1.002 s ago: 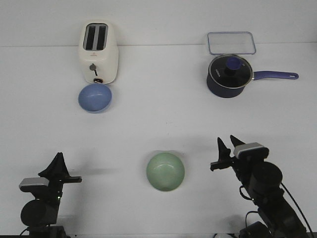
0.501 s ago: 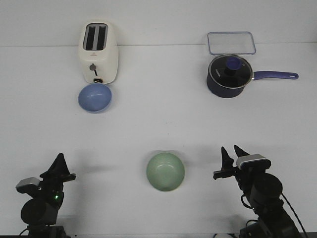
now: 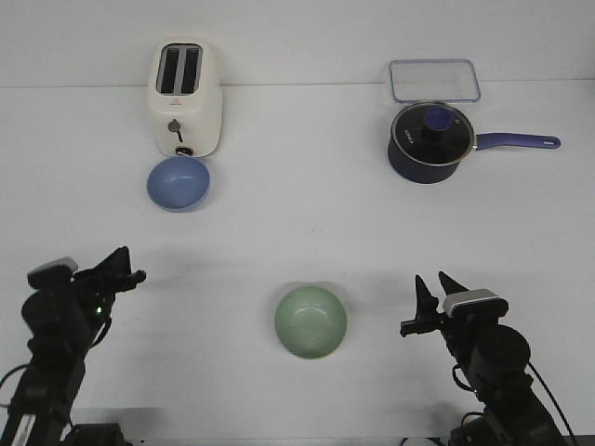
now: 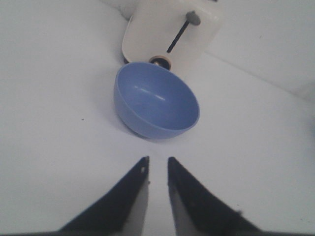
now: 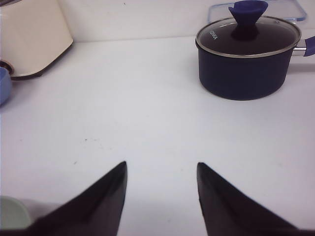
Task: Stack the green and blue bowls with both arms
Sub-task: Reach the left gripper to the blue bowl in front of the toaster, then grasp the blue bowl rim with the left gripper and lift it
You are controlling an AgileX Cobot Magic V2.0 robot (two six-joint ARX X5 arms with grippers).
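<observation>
The blue bowl [image 3: 178, 183] stands upright at the far left, just in front of the toaster. It also shows in the left wrist view [image 4: 156, 101], and its edge shows in the right wrist view [image 5: 4, 86]. The green bowl [image 3: 310, 321] stands upright near the front middle; its edge shows in the right wrist view [image 5: 12, 214]. My left gripper [image 3: 130, 264] is at the front left, well short of the blue bowl. It [image 4: 158, 160] is empty, with the jaws only narrowly apart. My right gripper [image 3: 429, 290] is right of the green bowl. It [image 5: 161, 169] is open wide and empty.
A cream toaster [image 3: 185, 98] stands at the back left, touching or nearly touching the blue bowl. A dark navy lidded saucepan [image 3: 429, 141] stands at the back right with its handle pointing right. A clear container [image 3: 434, 80] lies behind it.
My left arm has lifted and turned, and its gripper now points forward and to the right, toward the blue bowl. My right arm sank a little at first, then held still. Neither bowl has moved.
</observation>
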